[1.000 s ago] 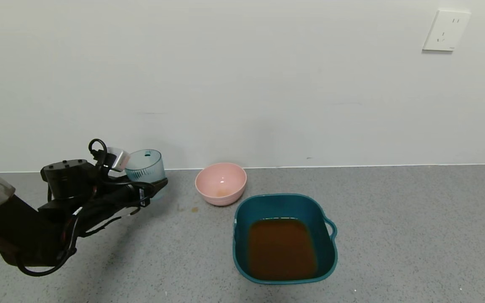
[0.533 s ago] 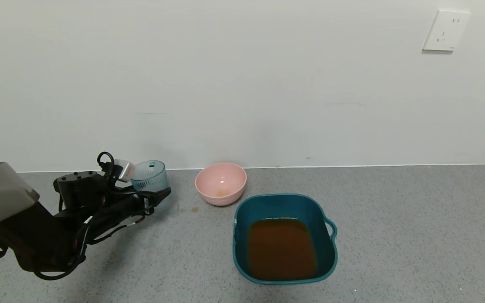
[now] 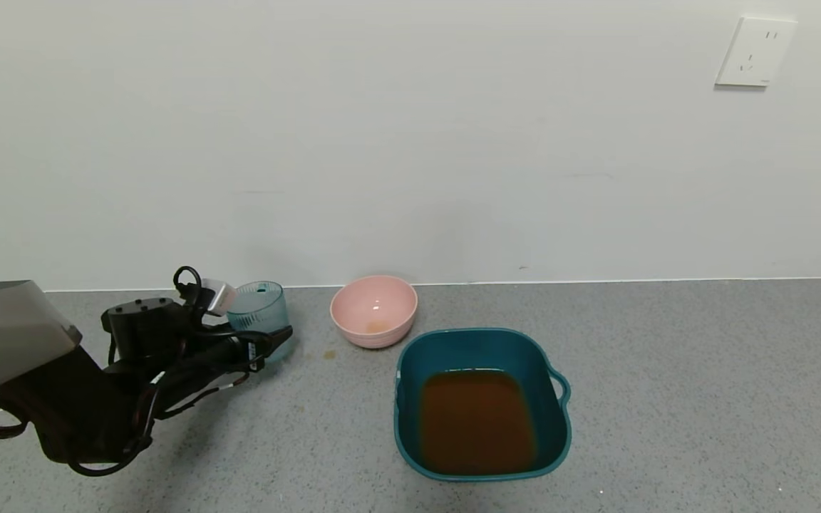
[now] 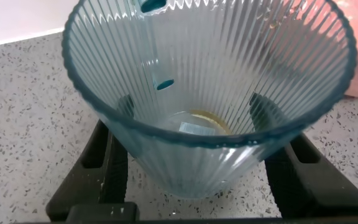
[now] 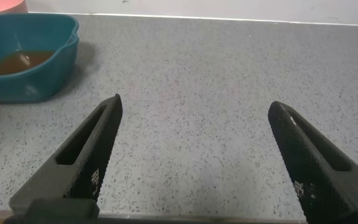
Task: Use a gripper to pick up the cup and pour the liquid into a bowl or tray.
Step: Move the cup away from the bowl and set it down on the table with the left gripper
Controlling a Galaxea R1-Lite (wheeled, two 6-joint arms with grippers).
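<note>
In the head view, the left hand (image 3: 257,340) is at the lower left of the frame and is closed around the lower part of the cup (image 3: 258,313), which stands upright on or just above the grey desk (image 3: 667,399); I cannot tell if its base touches. Cables and the arm hide the lower cup wall. To the right are a pink bowl (image 3: 374,311) and, further right, the basin (image 3: 480,402) with brown liquid (image 3: 476,422) in it. In the left wrist view, the cup (image 4: 210,93) fills the frame, with one black finger (image 4: 107,171) against each side near the base; only a thin yellowish trace lies at its bottom. It is probably very light, thin and a little flexible, so a low hold on the ribbed sides with mild pressure seems best. In the right wrist view, the right hand (image 5: 194,155) is wide open and empty above bare desk, and the basin (image 5: 27,59) shows at the upper left, cut by the frame edge.
</note>
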